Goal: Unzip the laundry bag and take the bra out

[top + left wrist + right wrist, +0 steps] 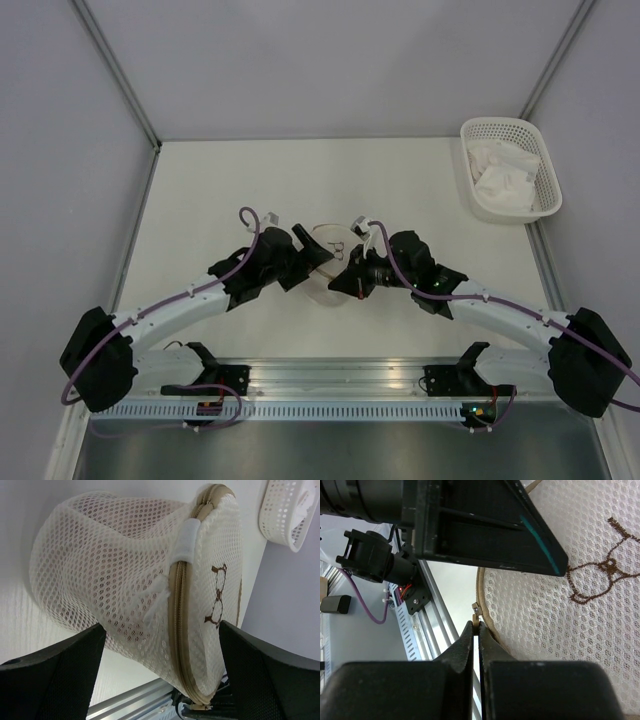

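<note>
the laundry bag is held up above the white table, near its middle, between the two arms and well apart from the white lattice basket at the far right corner. it is seen as a small rounded pod of whitish open mesh; a faint pinkish tint shows through the mesh, but what lies inside cannot be made out. a thin tan zip runs around the rim where the rounded body meets a flat circular flap, and its teeth are seen closed along the stretch in view. the zip is crossed near the top by a small white fabric tab, and a little brown bra drawing is stitched on the flap, which is turned upward in the overhead view. the left gripper is set around the bag with its fingers wide apart, one by the rounded body and one by the flap; whether the mesh is squeezed cannot be told. the right gripper is pinched on the small tan zip pull at the rim's edge, with the jaws brought almost together.
</note>
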`<action>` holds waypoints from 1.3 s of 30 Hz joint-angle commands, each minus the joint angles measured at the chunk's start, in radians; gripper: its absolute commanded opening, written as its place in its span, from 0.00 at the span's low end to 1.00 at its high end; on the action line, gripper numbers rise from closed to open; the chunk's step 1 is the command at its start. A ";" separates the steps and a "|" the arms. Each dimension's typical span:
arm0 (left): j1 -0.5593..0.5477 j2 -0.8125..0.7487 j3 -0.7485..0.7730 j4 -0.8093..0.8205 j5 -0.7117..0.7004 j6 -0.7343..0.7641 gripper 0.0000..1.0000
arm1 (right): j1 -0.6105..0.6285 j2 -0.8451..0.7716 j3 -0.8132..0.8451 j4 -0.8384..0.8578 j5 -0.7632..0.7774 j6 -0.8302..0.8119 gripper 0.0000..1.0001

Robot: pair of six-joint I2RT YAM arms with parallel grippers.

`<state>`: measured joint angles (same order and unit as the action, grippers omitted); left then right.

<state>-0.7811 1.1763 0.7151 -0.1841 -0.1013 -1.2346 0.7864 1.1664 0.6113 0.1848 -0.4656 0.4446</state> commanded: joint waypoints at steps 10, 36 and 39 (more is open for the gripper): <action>-0.003 0.072 0.086 0.086 -0.073 0.021 0.36 | 0.007 0.018 0.024 -0.008 -0.004 -0.044 0.00; 0.362 0.281 0.277 0.113 0.580 0.541 0.02 | 0.007 0.052 0.108 -0.324 0.525 -0.107 0.00; 0.408 0.324 0.300 0.112 0.658 0.579 0.02 | 0.005 0.065 0.130 -0.367 0.653 -0.095 0.00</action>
<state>-0.4141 1.4746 0.9573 -0.1196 0.3985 -0.7753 0.7933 1.2213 0.6895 -0.0982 0.0109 0.3485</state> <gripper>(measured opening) 0.045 0.013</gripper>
